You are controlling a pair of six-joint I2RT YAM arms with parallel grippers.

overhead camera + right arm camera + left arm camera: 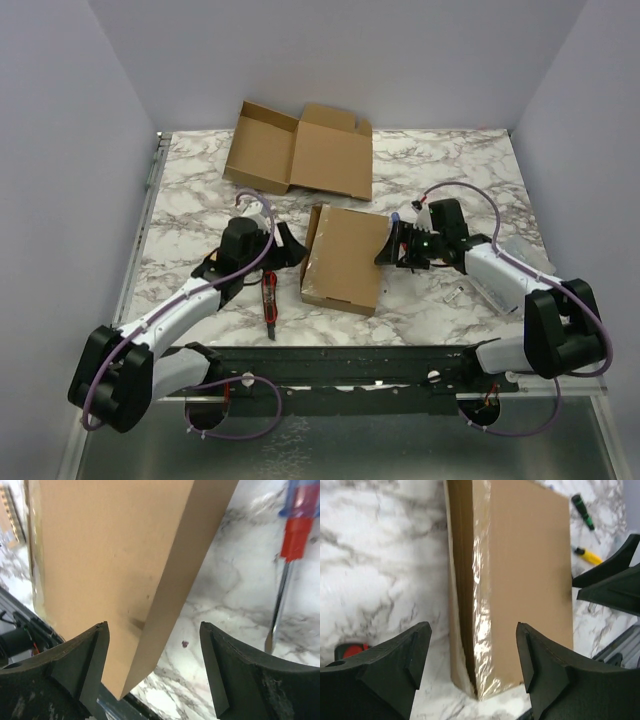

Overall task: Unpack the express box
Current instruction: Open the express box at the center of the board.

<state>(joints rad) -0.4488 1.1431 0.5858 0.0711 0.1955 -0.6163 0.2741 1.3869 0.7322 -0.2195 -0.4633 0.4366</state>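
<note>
Marbled tabletop [190, 200] is seen from above, with a partly open cardboard box [343, 258] lying flat near its centre, between the two arms. The box is turned slightly, its long sides running from near to far. A band of clear tape [481, 605] is seen along the box's left edge in the left wrist view. The left gripper [290, 247] is placed just beside the left side of the box, and its jaws are spread apart with nothing grasped; the taped edge is framed between its black fingers [395, 660]. The right gripper [388, 245] is placed at the right side of the box, likewise released, with a near corner of the box seen in the gap between its fingers [235, 670]; firm contact cannot be told. Farther back on the table, an opened carton [300, 150] is standing with its lid and flaps folded open, apart from the partly open box. A red-and-black tool [270, 298] is lying near the left arm, to the near left of the box. A red-and-blue-handled screwdriver [295, 535] is lying on the marble to the right of the box, and a green-handled screwdriver [582, 511] and a small yellow object [587, 555] are lying beyond it.
</note>
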